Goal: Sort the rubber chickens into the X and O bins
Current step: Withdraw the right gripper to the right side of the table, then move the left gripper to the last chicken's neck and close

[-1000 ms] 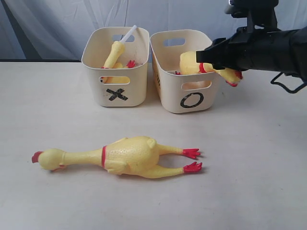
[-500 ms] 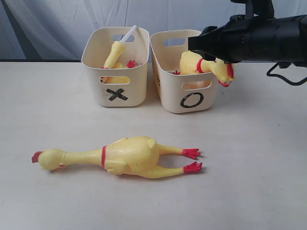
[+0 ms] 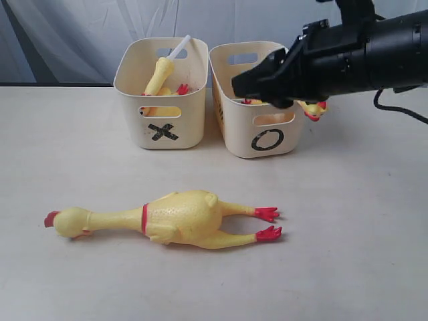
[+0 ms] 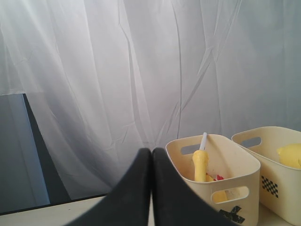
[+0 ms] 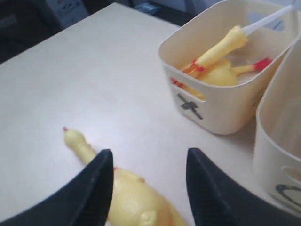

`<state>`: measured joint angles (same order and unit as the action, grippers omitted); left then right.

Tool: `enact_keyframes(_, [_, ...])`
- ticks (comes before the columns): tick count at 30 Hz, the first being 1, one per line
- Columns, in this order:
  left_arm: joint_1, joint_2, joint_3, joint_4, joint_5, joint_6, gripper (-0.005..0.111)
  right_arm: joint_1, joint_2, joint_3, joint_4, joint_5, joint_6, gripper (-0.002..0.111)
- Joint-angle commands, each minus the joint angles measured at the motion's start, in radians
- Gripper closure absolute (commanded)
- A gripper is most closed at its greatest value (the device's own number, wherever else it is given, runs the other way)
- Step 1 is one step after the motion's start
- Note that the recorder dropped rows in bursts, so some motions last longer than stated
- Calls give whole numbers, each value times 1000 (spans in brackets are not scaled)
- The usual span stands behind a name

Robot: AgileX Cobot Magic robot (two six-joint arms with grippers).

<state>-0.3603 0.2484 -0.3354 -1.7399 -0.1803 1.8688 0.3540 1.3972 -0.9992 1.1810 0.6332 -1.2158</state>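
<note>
**Chickens partly sorted, one loose on the worktop**

A fat rubber chicken (image 3: pixel 180 217) lay near the front edge, head toward the left edge. By the rear edge stood the X bin (image 3: pixel 187 124), holding a slim chicken (image 3: pixel 160 72) and a white stick (image 3: pixel 179 47), with the O bin (image 3: pixel 237 134) just beside it. The right arm (image 3: pixel 361 53) hid most of a second chicken (image 3: pixel 313 108) in the O bin, whose head hung over the rim. The right gripper (image 5: pixel 149 153) gaped wide, empty. The left gripper (image 4: pixel 151 150) had its fingers pressed together, holding nothing.

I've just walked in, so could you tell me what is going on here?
Sorting is under way. The right pincer is open and empty by the O bin, which holds one rubber chicken, head over its rim. The X bin holds slim ones. A big chicken lies on the table. The left pincer is shut.
</note>
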Motion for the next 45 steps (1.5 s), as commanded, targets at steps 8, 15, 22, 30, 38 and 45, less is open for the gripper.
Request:
enact_keyframes(8, [-3,-4,37,-5,161,-1,107,-4,-8,6,-235,490,116,108])
enact_keyframes(15, [-3,124,37,2,312,-1,107,-4,-52,244,-255,272,123,108])
enact_keyframes(22, [-3,485,-35,150,358,-1,107,-4,-139,414,-138,216,139,108])
enact_keyframes(30, [-3,943,-159,487,359,-1,98,-4,-288,605,9,-23,139,108])
enact_keyframes(38, [-3,1157,-179,678,359,1,47,-4,-394,633,21,-123,136,108])
enact_keyframes(45, [-3,1226,-179,785,354,1,48,-4,-403,633,21,-123,136,108])
